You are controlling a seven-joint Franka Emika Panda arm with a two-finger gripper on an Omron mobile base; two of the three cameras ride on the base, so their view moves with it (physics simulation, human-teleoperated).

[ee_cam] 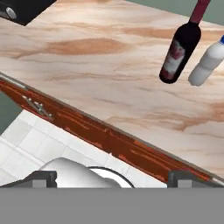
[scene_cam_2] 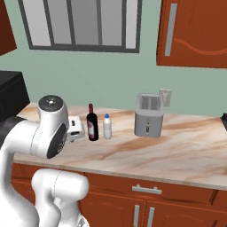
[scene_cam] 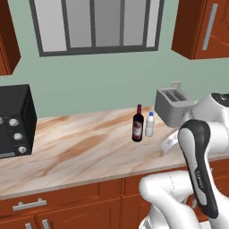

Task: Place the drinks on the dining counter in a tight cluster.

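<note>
Two drinks stand upright side by side on a marbled counter [scene_cam: 80, 150]. One is a dark wine bottle with a maroon label [scene_cam: 137, 126] [scene_cam_2: 92, 125] [ee_cam: 179, 50]. Close beside it is a small white bottle with a blue cap [scene_cam: 150, 125] [scene_cam_2: 107, 127] [ee_cam: 208, 63]. My gripper [ee_cam: 113, 178] is open, its fingertips [ee_cam: 43, 177] wide apart with nothing between them. It hangs over the counter's front edge, nearer to me than the bottles and apart from them. The white hand [scene_cam: 172, 142] [scene_cam_2: 75, 128] is apart from the bottles. The dining counter is out of view.
This counter carries a black oven [scene_cam: 13, 120] [ee_cam: 22, 8] at the left and a silver toaster [scene_cam: 174, 105] [scene_cam_2: 149, 116] at the right, beside the bottles. Red-brown drawers [scene_cam: 53, 203] run below its front edge. A wide stretch of bare stone lies between oven and bottles.
</note>
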